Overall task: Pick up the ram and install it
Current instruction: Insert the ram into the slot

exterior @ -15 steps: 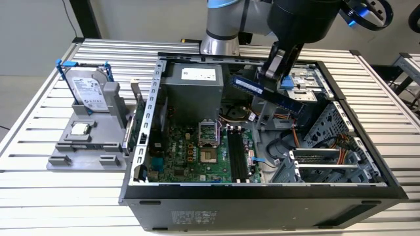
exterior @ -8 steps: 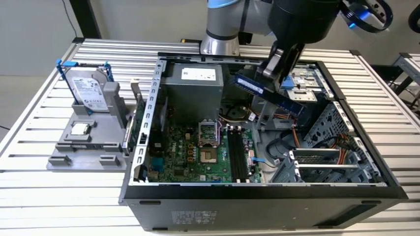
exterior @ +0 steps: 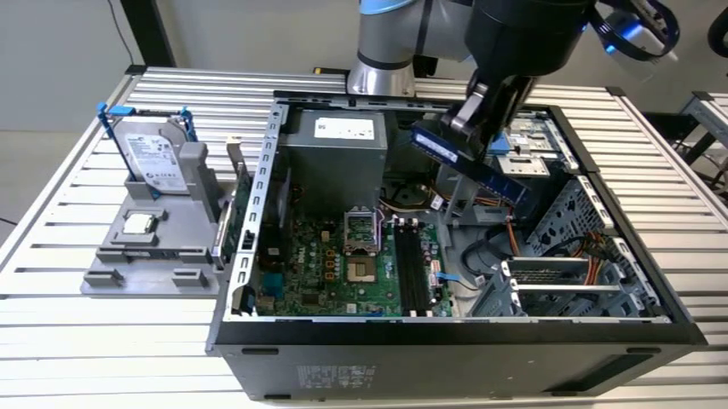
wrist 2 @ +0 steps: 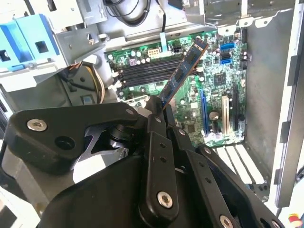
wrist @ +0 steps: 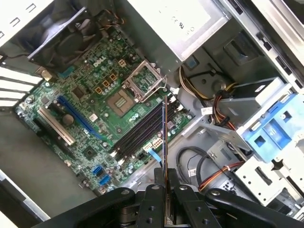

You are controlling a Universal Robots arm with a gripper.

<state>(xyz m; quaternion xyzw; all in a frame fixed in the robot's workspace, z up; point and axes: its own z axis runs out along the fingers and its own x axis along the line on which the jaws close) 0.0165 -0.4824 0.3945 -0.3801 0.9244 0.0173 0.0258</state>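
The ram (exterior: 472, 164) is a thin dark stick with black chips, hanging tilted in the air over the open computer case (exterior: 455, 336). My gripper (exterior: 478, 106) is shut on it near the middle. In the second wrist view the ram (wrist 2: 183, 71) sticks out from the gripper (wrist 2: 156, 110) towards the motherboard. In the first wrist view the ram (wrist: 164, 135) shows edge-on, rising from the gripper (wrist: 166, 183). It hangs to the right of the black memory slots (wrist: 142, 129), well above them. The slots (exterior: 412, 268) lie right of the CPU socket (exterior: 358, 232).
On the exterior view's left, a grey fixture (exterior: 153, 256) holds an upright silver hard drive (exterior: 153, 153) with blue rails and a loose processor (exterior: 139, 223). Inside the case are the power supply (exterior: 341, 141), cables (wrist: 223, 102), a drive cage (exterior: 569, 277) and a blue bay (wrist: 273, 128).
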